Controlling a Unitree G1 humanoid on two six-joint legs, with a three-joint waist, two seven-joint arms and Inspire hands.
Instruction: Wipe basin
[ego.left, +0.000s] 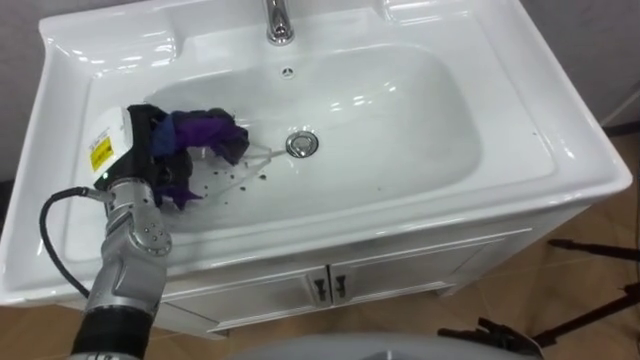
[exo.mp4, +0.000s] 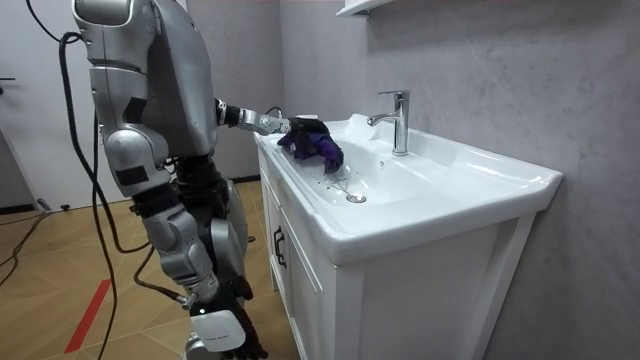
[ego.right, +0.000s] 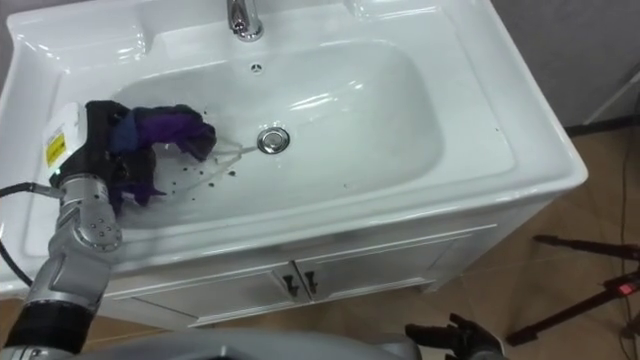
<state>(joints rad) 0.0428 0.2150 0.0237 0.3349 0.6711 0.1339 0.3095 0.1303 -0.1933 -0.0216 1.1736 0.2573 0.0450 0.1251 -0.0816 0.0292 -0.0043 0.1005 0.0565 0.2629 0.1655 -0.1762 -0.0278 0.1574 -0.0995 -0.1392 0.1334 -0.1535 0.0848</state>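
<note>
Left hand (ego.left: 147, 138) of the humanoid, reaching in from 7 o'clock, was closed around one end of a purple cloth (ego.left: 205, 128) low on the left wall of the white basin (ego.left: 400, 120), its fingers curled into the folds. From the palm, the cloth ran out toward 3 o'clock. Its long axis lay roughly 9 to 3 across the bowl, the held end at 9 and the bunched free end pointing at the drain (ego.left: 301, 144), near it but not touching. A shorter tail drooped toward 6 o'clock under the hand.

Dark specks (ego.left: 232, 180) dotted the basin floor at about 4 o'clock from the hand, between the cloth and the drain. Beyond the drain, at 3 o'clock, the right half of the bowl looked clean and lay well away from the cloth. The faucet (ego.left: 278, 20) stood at 12 o'clock on the back ledge.

In the room view the robot stood upright in front of the white vanity cabinet (exo.mp4: 300, 270), left arm stretched over the rim. Its right hand (ego.right: 450, 337) sat low at 5 o'clock, well apart from the basin; whether it was open could not be made out. The left hand was plainly the nearer one, so any sweep would likely run toward 3 o'clock, along the cloth's own length, over the specks.
</note>
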